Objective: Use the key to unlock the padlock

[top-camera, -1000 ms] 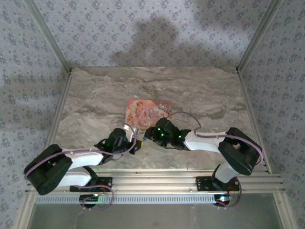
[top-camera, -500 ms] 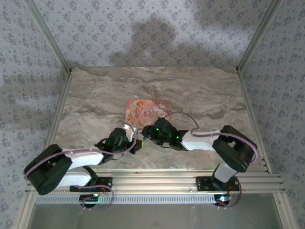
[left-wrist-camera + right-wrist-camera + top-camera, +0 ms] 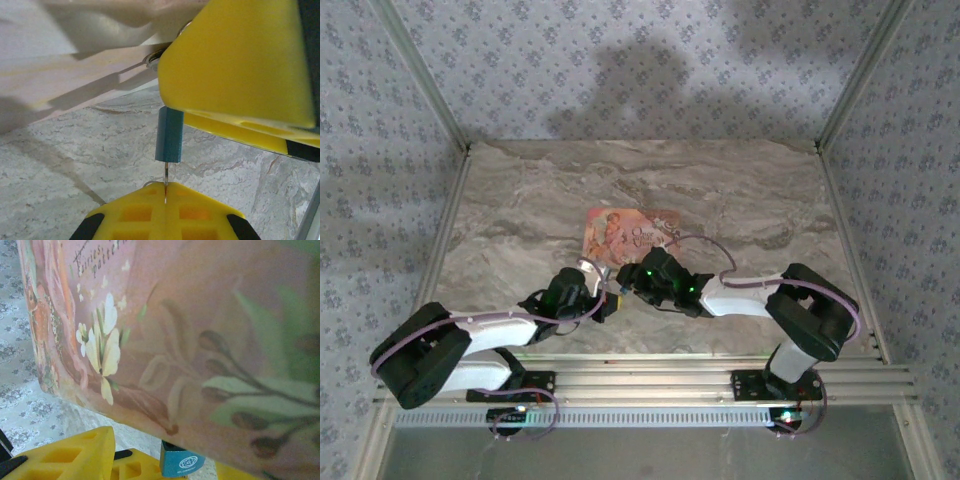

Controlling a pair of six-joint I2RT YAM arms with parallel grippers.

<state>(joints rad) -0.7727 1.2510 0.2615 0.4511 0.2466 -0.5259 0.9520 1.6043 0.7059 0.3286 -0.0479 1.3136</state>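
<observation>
The padlock is a small teal-blue body hanging at the lower edge of the pink picture-printed box. The thin key runs from the padlock's underside down into my left gripper, which is shut on it. In the right wrist view the padlock sits under the box, between the parted yellow fingers of my right gripper. Marble shows between the left finger and the lock. From above, my left gripper and right gripper meet tip to tip just in front of the box.
The marble table stretches behind and to both sides of the box. Metal posts and patterned cloth walls close in the table. A rail with both arm bases runs along the near edge.
The right arm shifted slightly left toward the left gripper and its elbow moved inward. The left gripper stayed put, shut on the key.
</observation>
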